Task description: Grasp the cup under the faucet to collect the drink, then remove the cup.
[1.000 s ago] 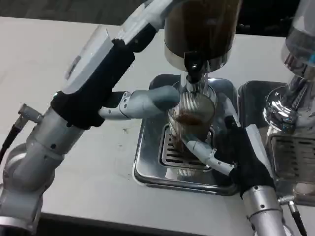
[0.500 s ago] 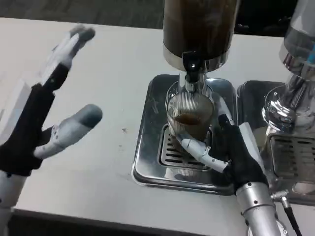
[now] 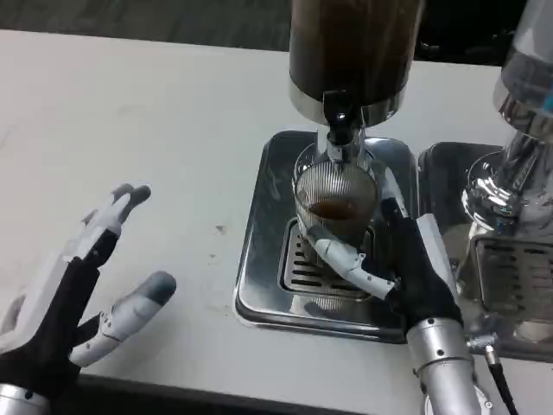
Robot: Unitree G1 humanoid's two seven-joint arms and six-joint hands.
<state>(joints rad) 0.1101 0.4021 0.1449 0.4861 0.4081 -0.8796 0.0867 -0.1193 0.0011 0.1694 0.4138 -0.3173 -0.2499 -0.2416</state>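
Ribbed glass cup [image 3: 335, 207] stood on the drip tray [image 3: 259, 259] directly under the faucet [image 3: 338, 130], some dark drink inside. Right hand [image 3: 393, 259] was open around it, not yet gripping; left hand [image 3: 82, 294] hovered over the bench [image 3: 130, 130], fingers spread, holding nothing.

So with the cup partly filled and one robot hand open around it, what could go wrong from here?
1. The right robot hand is open around the ribbed cup, not yet holding it; it could tip on lifting and spill the dark drink.
2. The cup's rim sits close under the faucet; lifting straight up could knock it.
3. The left robot hand is open and off to the side, unable to steady it.
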